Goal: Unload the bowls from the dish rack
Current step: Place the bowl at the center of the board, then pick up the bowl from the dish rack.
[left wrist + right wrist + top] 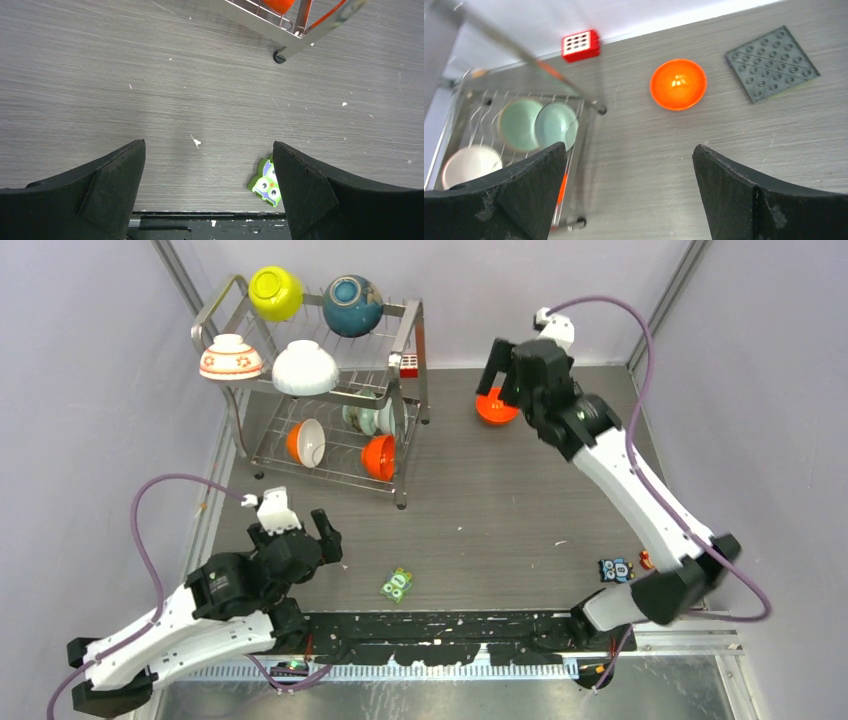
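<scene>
The dish rack (408, 332) stands at the far left of the table and holds most of the bowls. On its top tier are a yellow-green bowl (276, 292), a dark teal-blue bowl (352, 305), a white bowl with red flowers (231, 357) and a plain white bowl (305, 367), all mouth-down. Below them stand an orange bowl with a white inside (308, 442), two pale green bowls (536, 124) and another orange bowl (379, 456); the right wrist view blurs this tier, so how they lean is hard to tell. One more orange bowl, the lone bowl (678, 84), sits upright on the table to the right of the rack, beside a grey studded mat (772, 62). The right gripper (627, 150) hangs above this lone bowl with its jaws spread wide and nothing between them; the bowl lies ahead of the fingertips, clear of both. The left gripper (209, 145) is likewise spread and empty, well above the table near the rack's front foot, with a green owl sticker (266, 182) just beside its right finger.
</scene>
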Robot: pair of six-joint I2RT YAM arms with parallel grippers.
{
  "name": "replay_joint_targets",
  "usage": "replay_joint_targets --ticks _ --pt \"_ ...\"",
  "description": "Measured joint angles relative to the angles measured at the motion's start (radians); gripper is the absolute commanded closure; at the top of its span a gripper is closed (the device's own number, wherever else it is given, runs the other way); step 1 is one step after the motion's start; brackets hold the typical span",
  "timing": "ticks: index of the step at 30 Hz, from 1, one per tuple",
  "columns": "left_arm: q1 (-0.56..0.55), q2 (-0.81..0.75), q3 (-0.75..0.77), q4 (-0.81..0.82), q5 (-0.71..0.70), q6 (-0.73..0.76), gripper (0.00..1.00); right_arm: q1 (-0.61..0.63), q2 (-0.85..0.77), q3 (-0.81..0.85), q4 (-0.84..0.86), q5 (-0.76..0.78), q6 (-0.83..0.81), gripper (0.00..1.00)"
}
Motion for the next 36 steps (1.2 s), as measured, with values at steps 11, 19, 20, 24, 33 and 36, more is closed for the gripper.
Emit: replay_joint_targets --ticks 11,19,20,24,33,36 --pt "0.0 0.28 0.113 0.023 -0.032 0.106 0.0 0.089 -0.551 -0.713 0.138 -0.106 0.079 0.0" --pt "0.0 0.305 0.019 0.193 0.086 0.147 0.0 0.077 -0.71 -0.999 0.296 -0.316 0.216 0.0" --pt "0.0 0.296 -0.004 0.219 0.102 0.147 0.0 0.072 -0.708 -1.016 0.304 -0.334 0.23 0.0" --pt "0.0 0.207 -0.11 0.322 0.159 0.161 0.0 0.062 -0.703 -1.063 0.334 -0.367 0.263 0.0" --pt "0.047 0.363 -0.003 0.348 0.132 0.195 0.0 0.061 -0.668 -1.156 0.399 -0.465 0.272 0.01" --pt "0.066 0.51 0.099 0.357 0.122 0.219 0.0 0.061 -0.666 -1.157 0.401 -0.476 0.264 0.01"
